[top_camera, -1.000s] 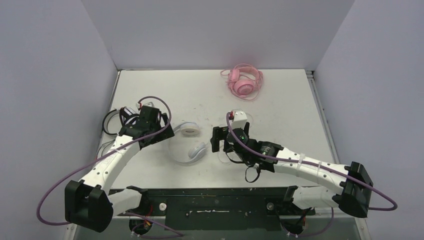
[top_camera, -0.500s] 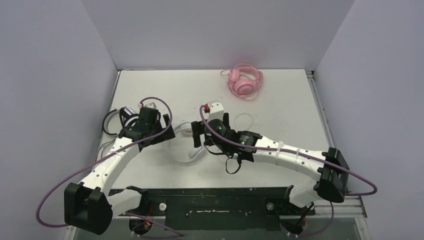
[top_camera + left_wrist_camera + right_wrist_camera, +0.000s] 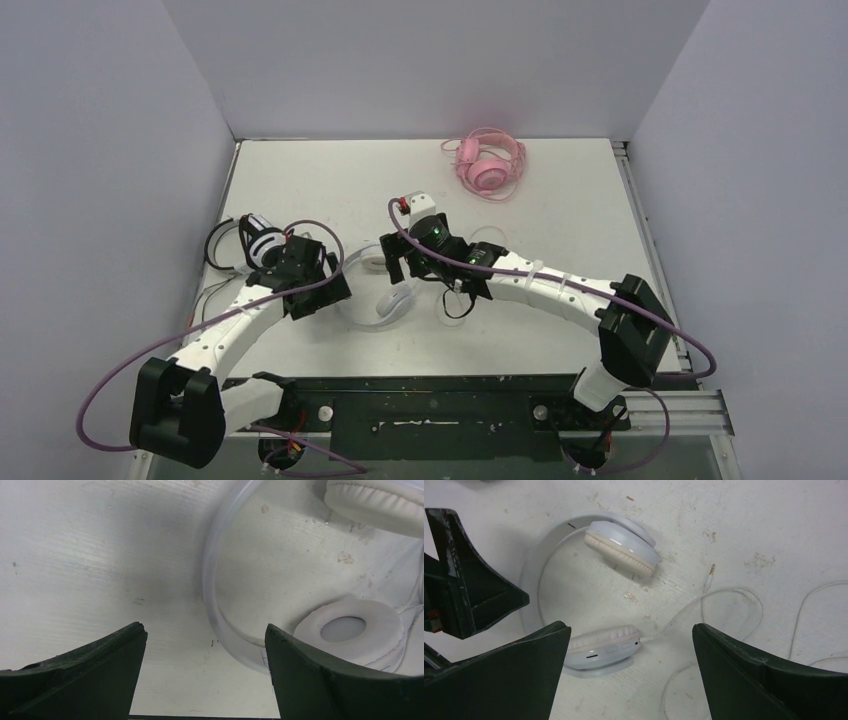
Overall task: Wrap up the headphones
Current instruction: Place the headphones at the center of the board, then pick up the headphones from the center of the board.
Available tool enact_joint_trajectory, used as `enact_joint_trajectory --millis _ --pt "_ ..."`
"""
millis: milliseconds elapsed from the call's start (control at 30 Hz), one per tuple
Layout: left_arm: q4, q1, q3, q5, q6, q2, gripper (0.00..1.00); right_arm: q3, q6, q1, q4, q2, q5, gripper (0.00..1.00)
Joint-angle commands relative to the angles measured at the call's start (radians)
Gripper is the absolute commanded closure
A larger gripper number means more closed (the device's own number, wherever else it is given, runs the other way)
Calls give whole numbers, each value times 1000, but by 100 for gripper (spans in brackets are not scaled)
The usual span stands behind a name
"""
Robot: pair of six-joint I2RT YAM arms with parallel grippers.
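At the centre of the table (image 3: 560,210), the white headset (image 3: 621,550) lies flat, its cable (image 3: 729,592) trailing loose beside it. The left gripper (image 3: 205,627) and right gripper (image 3: 628,626) hover above it, jaws wide and empty. Recommended: pin the headband (image 3: 209,580) with the left gripper and gather the cable from the plug (image 3: 711,571). No legible markings.

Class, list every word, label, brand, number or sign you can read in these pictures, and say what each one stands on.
No text can be read in any view.
On the white headset: small marks by the buttons of the lower earcup and a dark tick on the band, all too small to read.
On the pink headset and the black-and-white headset: too small to show any lettering.
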Motion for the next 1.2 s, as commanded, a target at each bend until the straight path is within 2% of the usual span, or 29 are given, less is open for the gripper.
enact_joint_trajectory --millis 0,300,400,633,900,1067,1167 --pt "87 -6 -19 17 -61 17 15 -2 -21 -24 51 -9 -86 3" --pt "147 -9 -37 -4 -43 59 18 -77 90 11 72 29 -98 4" --pt "169 -9 -42 -3 -38 65 19 -84 133 27 83 46 -90 0" --pt "187 -9 -29 -17 -28 102 20 -98 209 34 103 101 -46 0" --pt "198 -11 -39 -19 -24 121 20 -140 265 -16 162 136 -176 2" --pt "210 -11 -49 -17 -23 123 22 -174 296 -52 201 129 -228 9" --pt "212 -12 -51 -18 -21 125 25 -214 308 -78 232 109 -271 17"
